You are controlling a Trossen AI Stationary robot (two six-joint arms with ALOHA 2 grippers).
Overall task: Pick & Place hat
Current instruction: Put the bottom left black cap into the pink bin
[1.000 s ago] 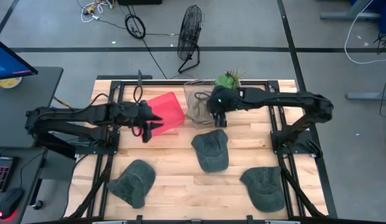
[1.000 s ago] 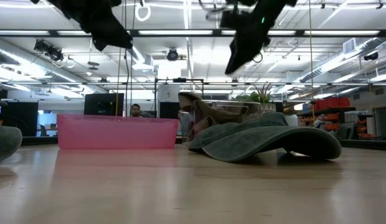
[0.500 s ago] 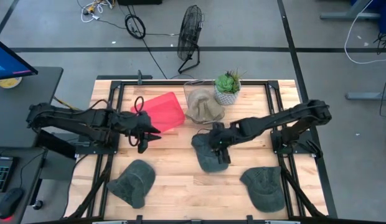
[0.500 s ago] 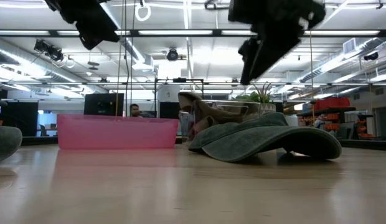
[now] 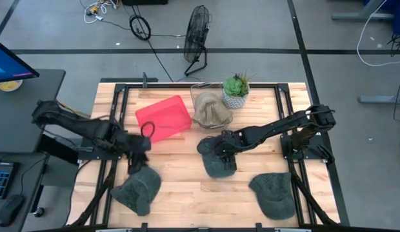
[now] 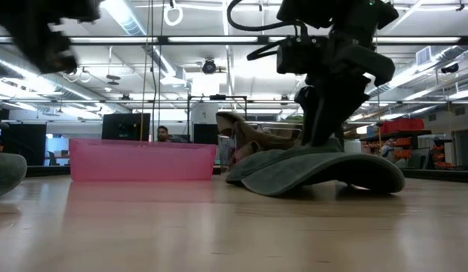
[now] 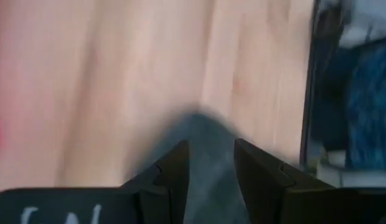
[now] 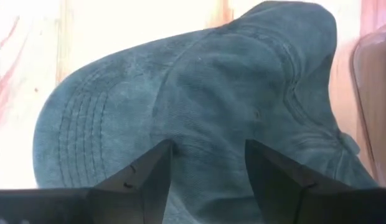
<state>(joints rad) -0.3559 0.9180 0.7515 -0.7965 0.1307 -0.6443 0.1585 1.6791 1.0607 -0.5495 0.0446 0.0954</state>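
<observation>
Three dark green caps lie crown up on the wooden table: one at the near left (image 5: 139,189), one in the middle (image 5: 218,160) and one at the near right (image 5: 274,193). My right gripper (image 5: 223,150) is open and down on the middle cap, which fills the right wrist view (image 8: 199,112) and also shows in the low view (image 6: 317,170). My left gripper (image 5: 137,161) is open and empty. It hangs well above the table (image 6: 45,30), over the far edge of the left cap (image 7: 205,149). My right gripper comes from above, pointing down, onto the middle cap's crown (image 8: 205,137). Its open fingers (image 8: 149,180) stand one on each side of the crown's top and meet the cloth (image 6: 321,143). The cap lies on the table on its brim and rim.
A pink bin (image 5: 163,118) stands at the far left of the table. A clear container holding a tan hat (image 5: 211,109) and a potted plant (image 5: 236,90) stand at the far middle. Black frame rails run along both sides (image 5: 287,148).
My right gripper has gone from over the clear container toward the table's near edge and down onto the middle cap, which has shifted a little. My left gripper has gone from beside the pink bin toward the near edge, to the left cap.
</observation>
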